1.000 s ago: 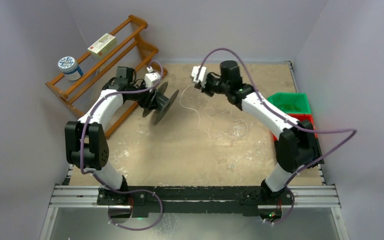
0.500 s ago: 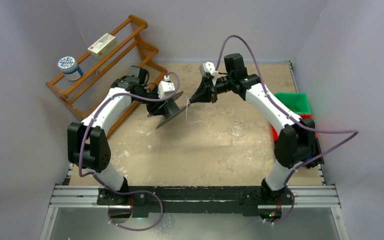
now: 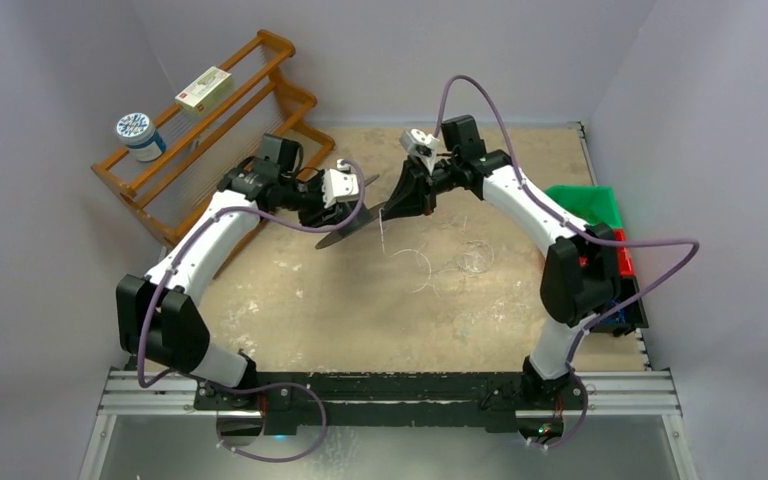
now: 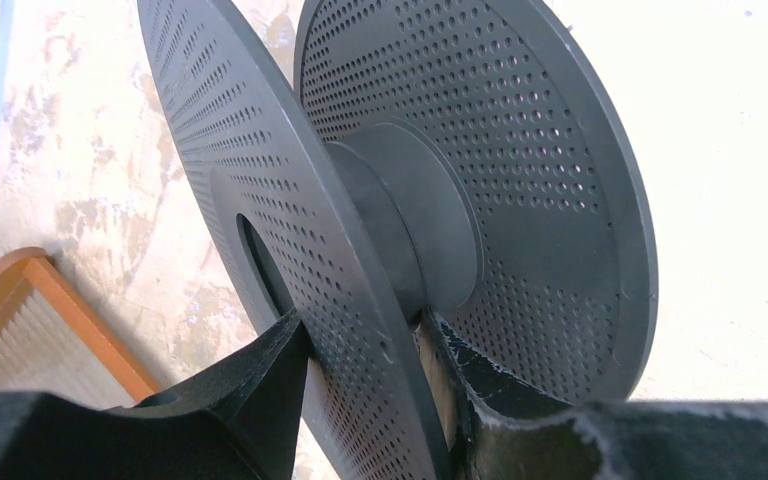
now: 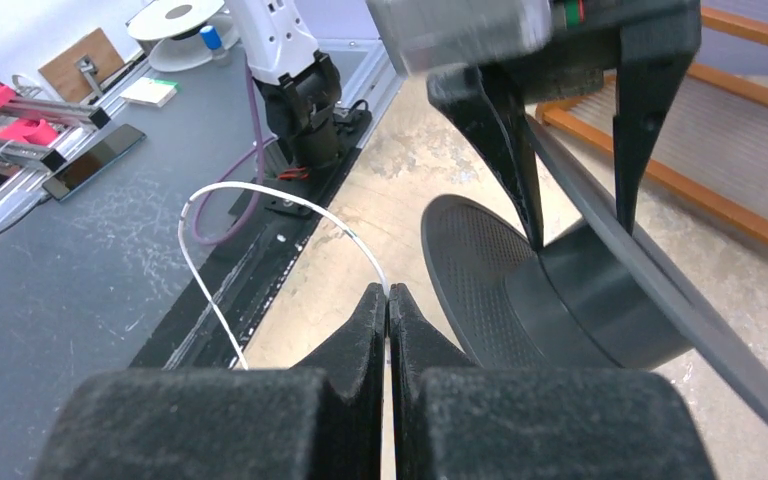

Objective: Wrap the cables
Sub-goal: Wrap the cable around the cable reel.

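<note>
A black spool [image 4: 520, 150] with two perforated flanges and a bare hub is held in the air. My left gripper [image 4: 365, 350] is shut on its near flange, one finger on each face. From above, the spool [image 3: 355, 225] hangs tilted over the middle of the table, at the tip of the left gripper [image 3: 345, 208]. My right gripper [image 5: 388, 295] is shut on the thin white cable [image 5: 260, 190], just right of the spool [image 5: 560, 300]. From the right gripper [image 3: 388, 213] the cable [image 3: 422, 262] drops to loose loops on the table.
A wooden rack [image 3: 210, 130] at the back left carries a small box [image 3: 205, 88] and a round tin [image 3: 138, 135]. A green bin [image 3: 580, 205] and a red bin [image 3: 615, 245] sit at the right edge, behind the right arm.
The left arm has carried the spool right toward the centre and tilted it flatter. The right gripper has come up a little and toward the front, pulling the cable with it.
</note>
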{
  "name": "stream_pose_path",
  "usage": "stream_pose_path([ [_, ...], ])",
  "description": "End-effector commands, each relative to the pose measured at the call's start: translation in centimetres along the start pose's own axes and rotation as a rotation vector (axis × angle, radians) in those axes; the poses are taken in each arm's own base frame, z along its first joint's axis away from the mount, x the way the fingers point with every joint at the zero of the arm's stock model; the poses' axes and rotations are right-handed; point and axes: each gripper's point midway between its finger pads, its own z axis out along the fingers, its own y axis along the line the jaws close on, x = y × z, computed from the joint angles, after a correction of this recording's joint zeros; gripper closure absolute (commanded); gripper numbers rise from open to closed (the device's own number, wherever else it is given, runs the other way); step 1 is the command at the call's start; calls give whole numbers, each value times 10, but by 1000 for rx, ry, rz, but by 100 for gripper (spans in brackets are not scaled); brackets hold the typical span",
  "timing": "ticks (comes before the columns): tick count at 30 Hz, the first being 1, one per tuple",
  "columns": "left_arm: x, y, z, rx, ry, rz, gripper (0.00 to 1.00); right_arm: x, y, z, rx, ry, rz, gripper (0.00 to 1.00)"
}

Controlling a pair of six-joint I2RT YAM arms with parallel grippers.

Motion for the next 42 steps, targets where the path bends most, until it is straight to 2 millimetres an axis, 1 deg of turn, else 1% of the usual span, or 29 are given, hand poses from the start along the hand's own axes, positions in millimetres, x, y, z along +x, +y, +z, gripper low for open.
stream_pose_path([
  [1,6,3,8,-3,28,24,100,-41,36,-2,-63,-41,-94,100],
  [4,10,14,12,-55,44,-16,100,-50,45,-2,-67,-41,-125,100],
  [6,9,19,13,-76,39,-25,100,-54,56,-2,-94,-52,-141,100],
  [9,8,17,15,-66,31,-31,100,-55,63,-3,-104,-50,-148,100],
  [11,5,11,16,-38,17,-29,100,-51,56,-3,-65,-34,-151,100],
  [13,-1,3,16,5,-17,-26,100,-44,41,-3,-2,-13,-161,100],
  [19,-18,-20,17,104,-87,-20,100,-26,23,-2,5,-9,-91,100],
  [23,-21,-31,20,142,-93,-23,100,-24,19,-2,14,-6,-86,100],
  [28,-24,-42,27,145,-74,14,100,-23,18,-2,12,-10,-70,100],
  [35,-25,-52,31,177,-86,7,100,-23,18,-2,40,-10,-81,100],
  [39,-28,-57,31,198,-103,2,100,-22,17,-2,54,-10,-85,100],
  [41,-27,-55,31,186,-97,3,100,-24,19,-2,48,-12,-81,100],
  [42,-25,-51,32,163,-89,-2,100,-26,20,-2,46,-14,-85,100],
])
